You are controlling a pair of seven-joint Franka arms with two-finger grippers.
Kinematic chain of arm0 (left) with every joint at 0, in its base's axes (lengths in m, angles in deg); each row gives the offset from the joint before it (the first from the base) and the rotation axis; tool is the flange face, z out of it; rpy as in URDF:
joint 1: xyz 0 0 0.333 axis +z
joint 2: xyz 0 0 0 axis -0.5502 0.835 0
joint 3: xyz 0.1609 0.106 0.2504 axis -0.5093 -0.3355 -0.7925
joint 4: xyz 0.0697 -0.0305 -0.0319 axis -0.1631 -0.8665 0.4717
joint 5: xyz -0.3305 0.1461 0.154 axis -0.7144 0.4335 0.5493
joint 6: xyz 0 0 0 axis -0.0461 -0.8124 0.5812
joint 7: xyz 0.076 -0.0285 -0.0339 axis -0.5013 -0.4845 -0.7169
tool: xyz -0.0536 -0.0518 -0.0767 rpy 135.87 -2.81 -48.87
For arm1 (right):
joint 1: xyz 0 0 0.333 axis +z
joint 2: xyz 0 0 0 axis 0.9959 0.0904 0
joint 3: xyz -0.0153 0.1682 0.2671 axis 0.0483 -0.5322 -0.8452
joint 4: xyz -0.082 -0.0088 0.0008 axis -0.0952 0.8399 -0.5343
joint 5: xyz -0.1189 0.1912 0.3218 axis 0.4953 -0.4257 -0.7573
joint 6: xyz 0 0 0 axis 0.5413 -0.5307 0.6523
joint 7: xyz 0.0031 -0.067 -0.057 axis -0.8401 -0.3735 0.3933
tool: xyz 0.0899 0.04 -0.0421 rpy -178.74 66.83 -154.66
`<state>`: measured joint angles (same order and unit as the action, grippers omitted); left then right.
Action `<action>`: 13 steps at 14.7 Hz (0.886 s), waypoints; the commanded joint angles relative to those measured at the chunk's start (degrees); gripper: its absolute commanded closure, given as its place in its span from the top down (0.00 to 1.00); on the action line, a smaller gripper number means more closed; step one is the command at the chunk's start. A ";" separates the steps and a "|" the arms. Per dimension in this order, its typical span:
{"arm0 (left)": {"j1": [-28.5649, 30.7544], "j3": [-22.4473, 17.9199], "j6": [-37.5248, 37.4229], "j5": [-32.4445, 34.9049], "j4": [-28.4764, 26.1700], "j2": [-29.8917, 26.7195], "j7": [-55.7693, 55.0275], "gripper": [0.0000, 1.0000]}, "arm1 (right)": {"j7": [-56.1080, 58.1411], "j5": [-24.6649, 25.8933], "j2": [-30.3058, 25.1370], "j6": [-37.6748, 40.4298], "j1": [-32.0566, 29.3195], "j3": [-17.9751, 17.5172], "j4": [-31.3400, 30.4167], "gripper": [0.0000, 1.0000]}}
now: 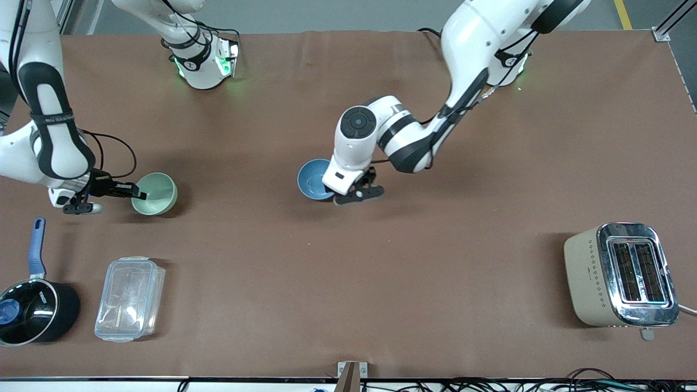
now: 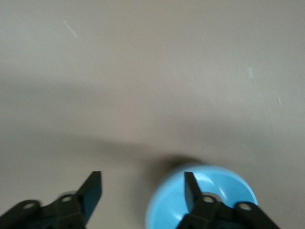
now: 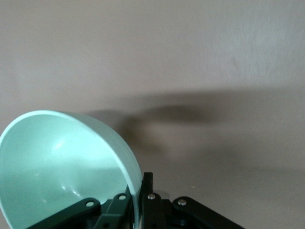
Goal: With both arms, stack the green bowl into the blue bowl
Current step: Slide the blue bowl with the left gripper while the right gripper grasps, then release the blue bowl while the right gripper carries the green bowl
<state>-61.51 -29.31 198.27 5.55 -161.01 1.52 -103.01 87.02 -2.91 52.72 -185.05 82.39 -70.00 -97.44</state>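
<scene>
Though small white lettering shows on the black saucepan [image 1: 34, 313] and on my arm bands, I cannot read any of it. My right claw [image 1: 130, 190] is clamped on the rim of the green bowl [image 1: 155, 193], toward the right arm's end of the counter [image 1: 381, 261]; my right wrist view shows the rim pinched between the fingers [image 3: 148, 191] with the bowl tilted, which the front view hides. My left claw [image 1: 356, 193] is over the blue bowl [image 1: 313, 178] near the counter's middle, its fingers [image 2: 91, 191] spread wide, neither inside the bowl. The two bowls sit well apart. Nearer the front camera than the green bowl are the saucepan and a clear lidded container [image 1: 129, 298]; a toaster [image 1: 621, 275] stands toward the left arm's end.
</scene>
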 commanded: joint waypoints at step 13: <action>26.02 -3.39 -30.48 -7.24 -0.28 -32.31 53.14 1.00 | -61.13 11.07 -16.19 1.60 3.30 -33.82 -0.13 0.00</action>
<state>-35.60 -29.87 167.57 1.54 -156.45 -25.51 -54.74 33.60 7.05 37.07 -181.08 86.52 -98.39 -97.18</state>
